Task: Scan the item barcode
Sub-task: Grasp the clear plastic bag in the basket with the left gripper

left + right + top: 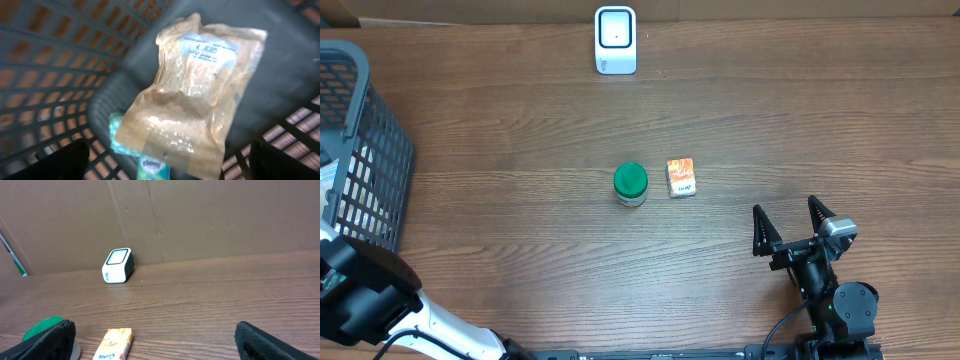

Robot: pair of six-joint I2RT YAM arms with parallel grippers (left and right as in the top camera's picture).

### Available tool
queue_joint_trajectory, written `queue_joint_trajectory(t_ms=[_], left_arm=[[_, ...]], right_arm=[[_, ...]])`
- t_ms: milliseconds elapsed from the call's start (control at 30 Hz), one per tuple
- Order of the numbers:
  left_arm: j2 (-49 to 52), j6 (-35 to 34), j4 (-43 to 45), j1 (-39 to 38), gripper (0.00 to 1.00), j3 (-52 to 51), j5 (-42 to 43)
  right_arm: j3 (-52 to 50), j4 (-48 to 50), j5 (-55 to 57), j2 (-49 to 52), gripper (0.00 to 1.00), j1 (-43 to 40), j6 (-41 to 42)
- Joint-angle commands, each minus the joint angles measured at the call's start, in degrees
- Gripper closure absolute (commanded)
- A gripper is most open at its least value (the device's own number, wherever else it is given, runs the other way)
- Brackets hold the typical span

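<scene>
Crinkly translucent pouch (190, 95) lies in the grey lattice basket (60, 75); left end effector (175, 161) and right end effector (785, 208) both gape, holding nothing.

Bare table (800, 110) before scanner (615, 40); jar (631, 184), box (681, 177) mid-table; basket (380, 150) left.

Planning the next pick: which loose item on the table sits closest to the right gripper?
The small orange box. It lies flat just right of the green-lidded jar, on the side facing the right gripper.

Both the left gripper (172, 150) and the right gripper (785, 207) have jaws spread wide.
</scene>
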Motion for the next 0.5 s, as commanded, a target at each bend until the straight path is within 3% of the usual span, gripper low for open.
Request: queue_joint_trajectory(t_ms=[0,200,467], left_arm=[[1.38,-1.22,4.07,2.05,0.08,-6.67,0.57],[2.45,3.02,13.68,3.37,0.0,-16.5,7.06],[6.19,4.96,20.7,4.13,0.0,-22.53,9.92]], right_arm=[[-0.59,0.26,0.57,-0.5,0.0,0.11,-0.2],[-0.59,0.26,0.57,-0.5,0.0,0.11,-0.2],[-0.59,0.24,0.57,-0.5,0.0,0.11,-0.2]])
